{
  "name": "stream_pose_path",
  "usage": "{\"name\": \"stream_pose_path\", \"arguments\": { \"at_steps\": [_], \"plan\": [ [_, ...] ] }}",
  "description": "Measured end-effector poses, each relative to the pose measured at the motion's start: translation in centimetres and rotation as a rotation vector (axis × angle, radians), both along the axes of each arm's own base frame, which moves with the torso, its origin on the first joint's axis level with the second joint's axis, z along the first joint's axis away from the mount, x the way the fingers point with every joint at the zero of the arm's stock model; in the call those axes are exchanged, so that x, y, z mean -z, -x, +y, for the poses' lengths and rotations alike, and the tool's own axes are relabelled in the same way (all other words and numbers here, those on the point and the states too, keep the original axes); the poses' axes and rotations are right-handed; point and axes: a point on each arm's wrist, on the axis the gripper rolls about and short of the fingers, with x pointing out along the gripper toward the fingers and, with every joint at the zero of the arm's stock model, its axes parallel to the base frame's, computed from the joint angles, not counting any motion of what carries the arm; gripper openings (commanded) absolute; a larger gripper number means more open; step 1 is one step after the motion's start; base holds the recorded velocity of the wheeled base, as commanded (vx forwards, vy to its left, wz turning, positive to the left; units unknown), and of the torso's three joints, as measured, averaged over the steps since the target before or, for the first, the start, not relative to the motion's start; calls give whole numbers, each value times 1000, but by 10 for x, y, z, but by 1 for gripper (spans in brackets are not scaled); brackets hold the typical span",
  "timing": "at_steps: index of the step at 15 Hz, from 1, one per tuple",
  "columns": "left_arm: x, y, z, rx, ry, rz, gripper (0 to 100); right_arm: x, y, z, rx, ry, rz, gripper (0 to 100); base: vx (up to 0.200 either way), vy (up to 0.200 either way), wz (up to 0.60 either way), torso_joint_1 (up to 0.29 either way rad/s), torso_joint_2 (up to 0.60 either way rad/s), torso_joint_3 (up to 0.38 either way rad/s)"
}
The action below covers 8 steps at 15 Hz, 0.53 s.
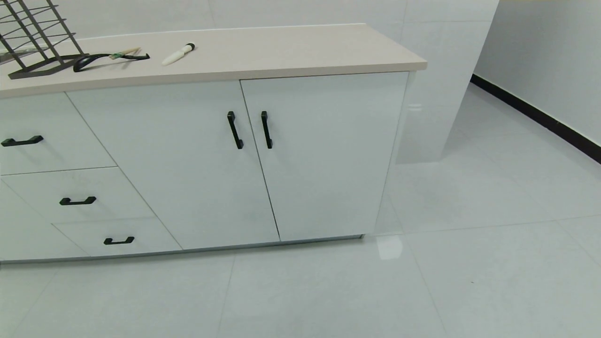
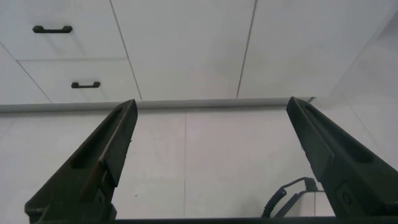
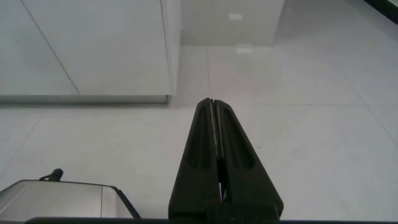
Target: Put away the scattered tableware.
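Note:
On the beige countertop (image 1: 281, 47) at the far left lie a black ladle (image 1: 96, 60), a wooden-handled utensil with a green band (image 1: 126, 53) across it, and a white utensil with a black tip (image 1: 178, 53). A black wire rack (image 1: 33, 37) stands at the counter's left end. My left gripper (image 2: 211, 109) is held high, above counter height, open, with nothing between its fingers, facing the cabinet. My right gripper (image 3: 214, 102) is shut and empty, also held high, back from the cabinet.
The white cabinet has two doors with black handles (image 1: 249, 130) and three drawers (image 1: 77, 201) to the left. A white pillar (image 1: 436, 84) stands beyond the counter's right end. Open tiled floor (image 1: 469, 234) spreads to the right, bounded by a wall with a black skirting.

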Motion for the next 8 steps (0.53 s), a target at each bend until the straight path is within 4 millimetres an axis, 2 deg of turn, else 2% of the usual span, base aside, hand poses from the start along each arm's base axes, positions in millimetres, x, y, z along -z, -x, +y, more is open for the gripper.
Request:
{"name": "stream_pose_path", "arguments": {
  "at_steps": [5, 8],
  "plan": [
    [0, 0, 0, -1, 0, 0, 100, 0, 0, 0, 4, -11, 3, 0, 0, 200, 0, 0, 3, 1],
    [0, 0, 0, -1, 0, 0, 100, 1, 0, 0, 3, -11, 4, 0, 200, 0, 0, 2, 2, 1]
  ]
}}
